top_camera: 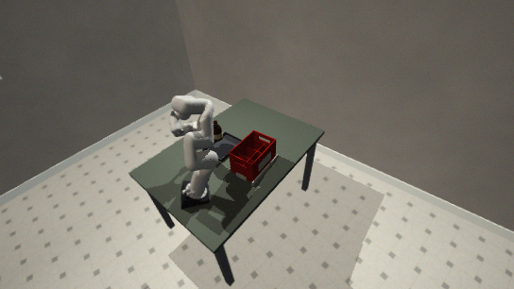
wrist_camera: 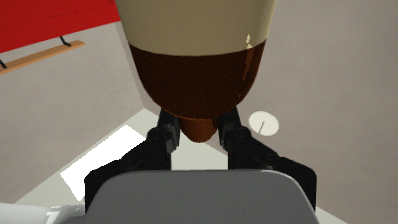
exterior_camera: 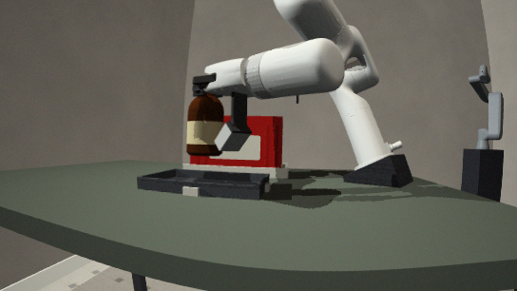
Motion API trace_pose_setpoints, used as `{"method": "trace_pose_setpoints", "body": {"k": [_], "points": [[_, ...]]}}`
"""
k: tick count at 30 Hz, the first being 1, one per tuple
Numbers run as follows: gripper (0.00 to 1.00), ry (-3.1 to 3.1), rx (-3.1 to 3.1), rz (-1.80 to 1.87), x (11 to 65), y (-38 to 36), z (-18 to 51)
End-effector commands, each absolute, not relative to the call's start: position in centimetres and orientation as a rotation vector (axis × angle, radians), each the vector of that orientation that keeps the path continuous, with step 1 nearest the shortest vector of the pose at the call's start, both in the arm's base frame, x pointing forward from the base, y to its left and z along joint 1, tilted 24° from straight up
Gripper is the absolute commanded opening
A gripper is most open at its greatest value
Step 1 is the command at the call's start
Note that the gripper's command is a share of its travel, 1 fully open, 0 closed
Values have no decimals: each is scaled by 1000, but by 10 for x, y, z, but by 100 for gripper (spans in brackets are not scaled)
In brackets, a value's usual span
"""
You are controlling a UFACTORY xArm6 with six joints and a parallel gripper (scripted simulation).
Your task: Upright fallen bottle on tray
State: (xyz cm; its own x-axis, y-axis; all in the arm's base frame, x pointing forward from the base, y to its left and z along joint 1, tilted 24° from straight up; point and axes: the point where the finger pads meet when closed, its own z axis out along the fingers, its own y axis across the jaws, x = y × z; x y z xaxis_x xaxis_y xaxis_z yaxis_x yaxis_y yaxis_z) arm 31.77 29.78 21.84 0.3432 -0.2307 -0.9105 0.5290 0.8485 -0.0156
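Observation:
A brown bottle (exterior_camera: 204, 125) (wrist_camera: 199, 60) (top_camera: 217, 130) with a cream label hangs upright by its neck. My gripper (wrist_camera: 198, 102) (exterior_camera: 203, 86) is shut on the bottle's neck and holds it a little above the dark tray (exterior_camera: 162, 183) (top_camera: 231, 140). The bottle's base is clear of the tray floor. The red crate (top_camera: 252, 155) (exterior_camera: 271, 138) (wrist_camera: 45, 22) stands on the table right behind the tray. In the top view the arm hides most of the bottle.
The green table (top_camera: 283, 127) (exterior_camera: 238, 233) carries the arm's base (top_camera: 195, 195) (exterior_camera: 380, 172). A grey robot arm (exterior_camera: 485, 162) on a dark block sits at the table's right side.

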Motion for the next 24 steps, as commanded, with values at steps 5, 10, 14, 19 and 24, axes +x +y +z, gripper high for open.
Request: {"method": "trace_pose_setpoints", "body": {"k": [5, 10, 14, 19, 24], "points": [[0, 1118, 308, -501, 318, 298, 217], [0, 1118, 308, -501, 319, 297, 215], [0, 1118, 308, -501, 320, 297, 213], [0, 1118, 308, -501, 321, 296, 210], [0, 1118, 308, -501, 323, 295, 205]]}}
